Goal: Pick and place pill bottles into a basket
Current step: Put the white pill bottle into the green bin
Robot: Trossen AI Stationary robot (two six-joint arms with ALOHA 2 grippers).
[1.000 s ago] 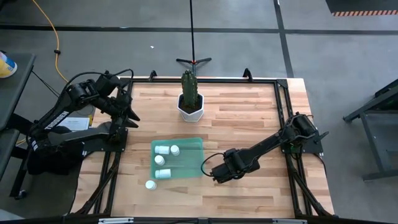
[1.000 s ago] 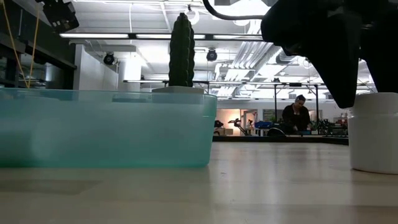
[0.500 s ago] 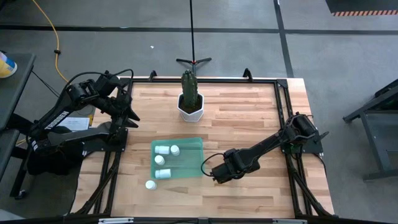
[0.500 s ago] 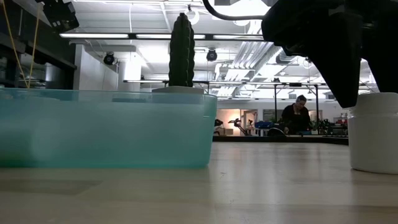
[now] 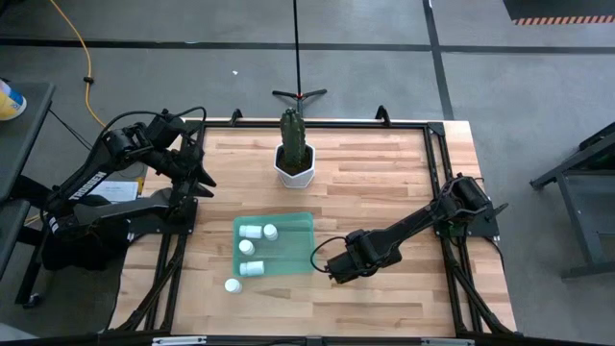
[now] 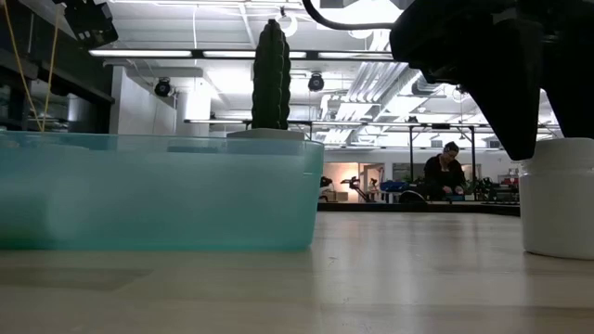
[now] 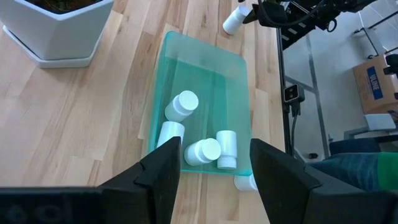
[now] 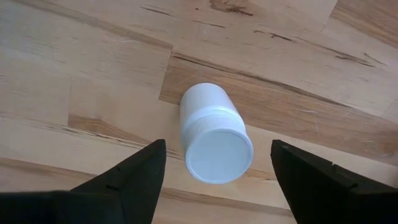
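At far left of the high view the left hand (image 5: pixel 204 173) waits above the wooden bench (image 5: pixel 384 183), fingers spread. The shallow translucent teal plastic basket (image 5: pixel 300 223) at centre holds four small white capped pill bottles (image 5: pixel 252 231); one (image 5: pixel 232 285) stands outside its lower-left corner. Right of it, the right hand (image 5: pixel 330 268) hangs open over an upright white bottle (image 8: pixel 214 134); closing off-centre could tip it. No readable writing on the bottles.
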